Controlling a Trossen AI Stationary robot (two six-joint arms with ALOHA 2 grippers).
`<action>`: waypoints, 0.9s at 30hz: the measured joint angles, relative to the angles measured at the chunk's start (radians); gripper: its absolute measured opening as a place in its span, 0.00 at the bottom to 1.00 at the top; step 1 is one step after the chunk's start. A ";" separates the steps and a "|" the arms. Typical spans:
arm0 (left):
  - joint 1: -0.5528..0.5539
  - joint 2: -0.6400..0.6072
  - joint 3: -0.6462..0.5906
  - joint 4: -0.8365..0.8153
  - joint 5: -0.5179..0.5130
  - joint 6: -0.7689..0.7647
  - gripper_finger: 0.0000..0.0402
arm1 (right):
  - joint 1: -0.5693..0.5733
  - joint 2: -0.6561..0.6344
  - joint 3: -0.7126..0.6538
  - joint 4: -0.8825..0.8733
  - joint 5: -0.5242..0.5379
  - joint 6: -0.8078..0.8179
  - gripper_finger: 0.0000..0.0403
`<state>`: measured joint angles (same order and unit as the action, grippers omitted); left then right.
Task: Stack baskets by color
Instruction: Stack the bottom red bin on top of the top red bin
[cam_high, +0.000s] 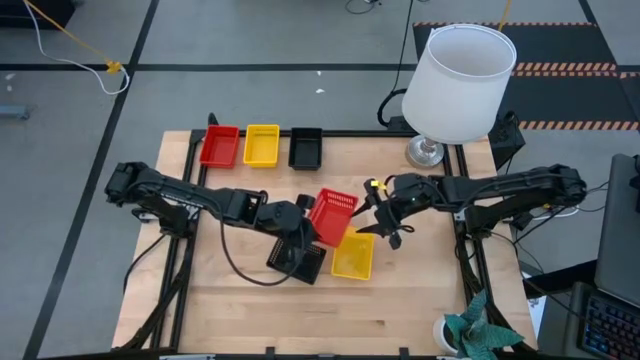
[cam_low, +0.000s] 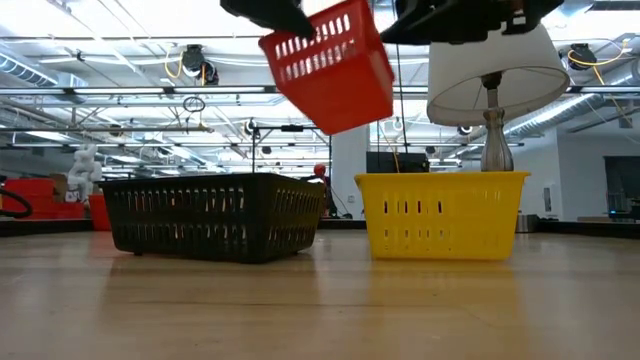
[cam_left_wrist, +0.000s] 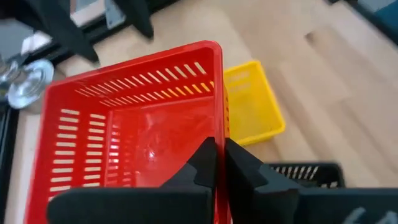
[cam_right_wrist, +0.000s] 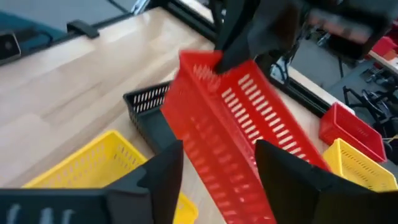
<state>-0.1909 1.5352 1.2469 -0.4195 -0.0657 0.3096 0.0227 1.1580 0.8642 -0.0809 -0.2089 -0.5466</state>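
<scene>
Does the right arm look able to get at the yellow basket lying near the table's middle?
Probably yes: the yellow basket lies just below the open right gripper, top uncovered; the red basket is lifted in the left gripper.

**No readable writing in any view**

Nothing legible appears: no words, labels, brand marks or numbers can be made out on anything on the table or in the room behind it. The diagonal-striped strips on the floor (cam_high: 560, 68), upper right of the high view, carry only stripes, no lettering.
</scene>
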 joint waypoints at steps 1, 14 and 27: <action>0.000 0.000 0.000 -0.015 -0.009 0.001 0.04 | 0.000 -0.007 0.000 0.001 0.000 0.010 0.50; -0.001 -0.021 0.000 -0.171 -0.136 0.003 0.02 | 0.062 -0.181 0.000 -0.040 0.330 0.064 0.53; 0.054 -0.226 0.000 -0.374 -0.207 0.008 0.03 | 0.071 -0.324 0.000 -0.171 0.341 0.098 0.53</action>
<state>-0.1365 1.3095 1.2472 -0.7935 -0.2727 0.3177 0.0937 0.8339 0.8642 -0.2520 0.1323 -0.4490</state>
